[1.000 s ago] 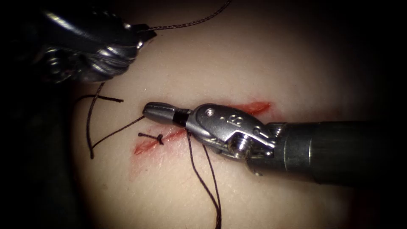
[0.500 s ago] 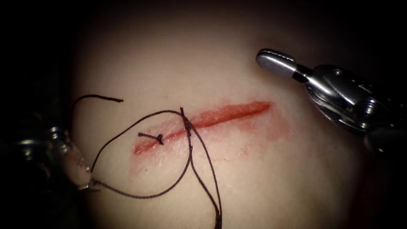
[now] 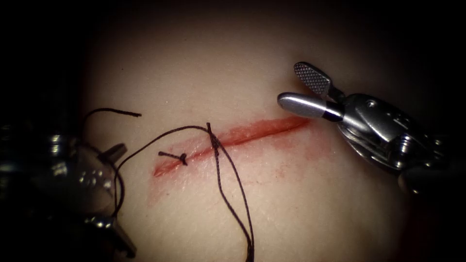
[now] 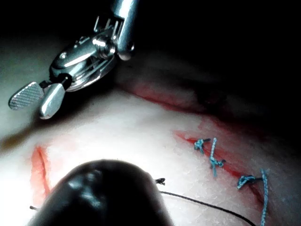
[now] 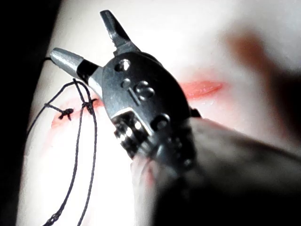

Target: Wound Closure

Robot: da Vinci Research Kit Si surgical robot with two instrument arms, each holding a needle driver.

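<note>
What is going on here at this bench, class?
The right arm's metal pincer hangs open above the right end of the red cut in the pale tissue, holding nothing. The dark thread loops from a stitch across the cut toward the left arm's tool, at the left edge. A small knot sits left of the stitch.

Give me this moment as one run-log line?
right gripper: open, empty, right end of cut | left gripper: at thread loop, left | knot on cut

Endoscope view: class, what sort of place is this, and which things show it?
Probably a surgical-robot suturing practice bench: a slab of tissue with a red cut, dark thread knotted across it, and the right hand open beside it.
</note>
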